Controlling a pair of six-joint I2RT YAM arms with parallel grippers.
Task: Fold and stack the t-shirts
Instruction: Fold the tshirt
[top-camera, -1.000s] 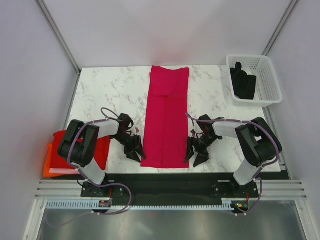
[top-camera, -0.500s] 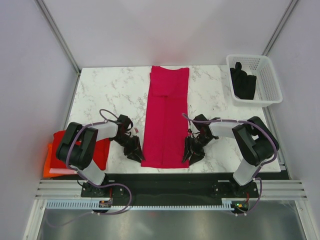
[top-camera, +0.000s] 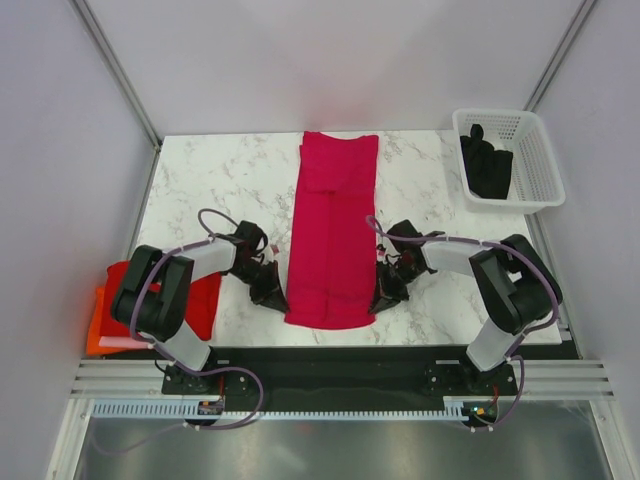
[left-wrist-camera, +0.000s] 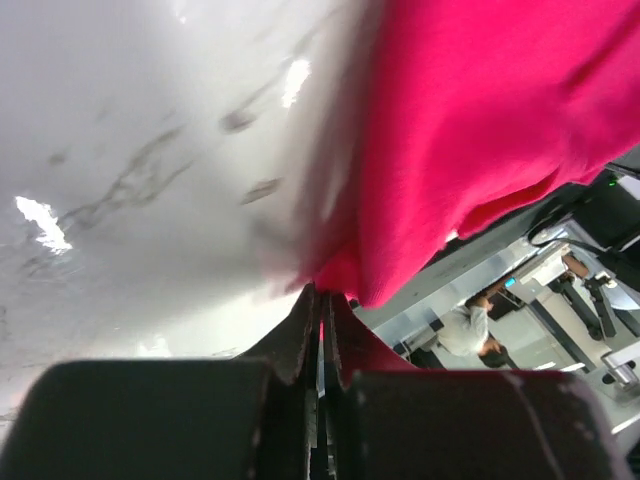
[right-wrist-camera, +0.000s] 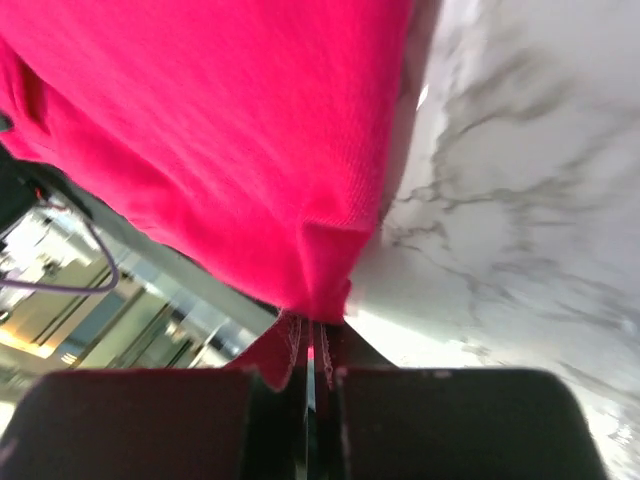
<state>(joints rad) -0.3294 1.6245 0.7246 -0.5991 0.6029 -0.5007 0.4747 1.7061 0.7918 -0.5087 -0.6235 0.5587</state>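
Observation:
A raspberry-crimson t-shirt (top-camera: 333, 235), folded into a long narrow strip, lies down the middle of the marble table (top-camera: 210, 190). My left gripper (top-camera: 272, 297) is shut on its near left corner. My right gripper (top-camera: 385, 297) is shut on its near right corner. In the left wrist view the cloth (left-wrist-camera: 480, 130) runs into the closed left gripper (left-wrist-camera: 322, 300). In the right wrist view the shirt (right-wrist-camera: 220, 130) bunches into the closed right gripper (right-wrist-camera: 312, 325). A red t-shirt (top-camera: 205, 305) on an orange one (top-camera: 97, 325) sits at the near left, partly hidden by the left arm.
A white lattice basket (top-camera: 540, 150) holding dark items (top-camera: 487, 165) stands at the far right corner. The table's near edge (top-camera: 330, 345) lies just on my side of both grippers. Grey walls enclose the table on three sides.
Both grippers moved inward onto the crimson shirt's near corners and closed on them. The shirt's near hem has drawn in and lifted slightly.

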